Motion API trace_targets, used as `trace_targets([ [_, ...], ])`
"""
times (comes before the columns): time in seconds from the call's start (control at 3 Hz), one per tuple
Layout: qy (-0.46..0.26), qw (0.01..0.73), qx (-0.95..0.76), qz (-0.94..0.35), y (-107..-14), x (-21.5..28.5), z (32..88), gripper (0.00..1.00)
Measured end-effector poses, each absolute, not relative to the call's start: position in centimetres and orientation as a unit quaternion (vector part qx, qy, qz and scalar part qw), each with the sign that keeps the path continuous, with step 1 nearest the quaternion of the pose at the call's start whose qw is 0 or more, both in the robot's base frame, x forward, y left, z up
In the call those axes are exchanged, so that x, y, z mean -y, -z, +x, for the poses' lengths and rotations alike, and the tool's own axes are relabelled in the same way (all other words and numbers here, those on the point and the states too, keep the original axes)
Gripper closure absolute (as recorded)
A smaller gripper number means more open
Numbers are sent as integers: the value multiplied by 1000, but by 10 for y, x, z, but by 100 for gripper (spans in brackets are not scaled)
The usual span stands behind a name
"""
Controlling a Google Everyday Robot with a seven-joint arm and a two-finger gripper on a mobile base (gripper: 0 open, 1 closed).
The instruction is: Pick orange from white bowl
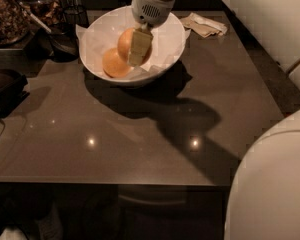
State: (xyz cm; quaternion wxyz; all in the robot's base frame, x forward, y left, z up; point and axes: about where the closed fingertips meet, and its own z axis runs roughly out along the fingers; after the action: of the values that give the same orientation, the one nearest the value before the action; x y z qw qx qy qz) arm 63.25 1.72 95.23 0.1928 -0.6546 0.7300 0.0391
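The white bowl (165, 51) stands at the back middle of the dark table, lined with crumpled white paper. My gripper (129, 54) reaches down into it from above and is shut on the orange (126, 41), a deep orange round fruit. One pale finger (138, 46) lies across the orange's front; the other is hidden behind it. The orange sits slightly raised above the bowl's floor. The paler twin fruit (114, 64) lies in the bowl at the lower left, touching or just below the held one.
A crumpled paper napkin (204, 25) lies right of the bowl. Dark pans and jars (20, 19) crowd the back left, with a black item (7, 86) at the left edge. My white arm body (275, 184) fills the lower right.
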Motion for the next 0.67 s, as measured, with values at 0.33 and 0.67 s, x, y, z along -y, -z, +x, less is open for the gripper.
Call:
trace_targets([
  [0.33, -43, 193, -756, -624, -967, -23, 604, 100],
  [0.67, -43, 207, -779, -590, -974, -24, 572, 100],
])
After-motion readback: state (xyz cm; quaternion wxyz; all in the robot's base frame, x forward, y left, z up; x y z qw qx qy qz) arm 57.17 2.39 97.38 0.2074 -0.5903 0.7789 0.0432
